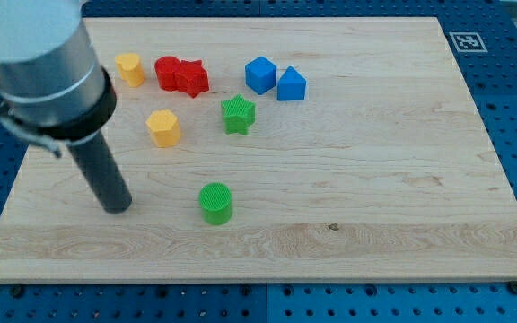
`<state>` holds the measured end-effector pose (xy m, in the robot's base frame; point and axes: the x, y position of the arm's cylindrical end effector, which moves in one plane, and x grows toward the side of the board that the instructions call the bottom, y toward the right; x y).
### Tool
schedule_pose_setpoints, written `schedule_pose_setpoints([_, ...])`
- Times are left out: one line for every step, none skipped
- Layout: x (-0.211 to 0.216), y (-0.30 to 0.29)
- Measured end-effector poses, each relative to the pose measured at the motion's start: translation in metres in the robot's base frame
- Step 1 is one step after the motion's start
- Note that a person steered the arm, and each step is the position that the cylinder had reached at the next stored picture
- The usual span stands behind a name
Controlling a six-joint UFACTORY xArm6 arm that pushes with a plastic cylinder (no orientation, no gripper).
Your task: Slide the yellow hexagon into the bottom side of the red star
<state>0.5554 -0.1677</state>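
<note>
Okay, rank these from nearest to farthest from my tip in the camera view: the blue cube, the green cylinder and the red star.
From my tip:
1. green cylinder, just to the view's right.
2. red star, toward the view's top.
3. blue cube, top, farther right.

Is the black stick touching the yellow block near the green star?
Apart. In the camera view, my tip rests on bare wood below and to the view's left of the yellow hexagon, with a plain strip of board between them.
</note>
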Motion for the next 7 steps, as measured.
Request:
schedule_pose_setpoints([0.024, 0.015])
schedule_pose_setpoints([0.025, 0.041])
schedule_pose_setpoints([0.02, 0.055])
schedule_pose_setpoints([-0.005, 0.055])
schedule_pose_setpoints([-0.041, 0.043])
schedule_pose_setpoints([-0.076, 0.033])
schedule_pose_setpoints([-0.107, 0.03])
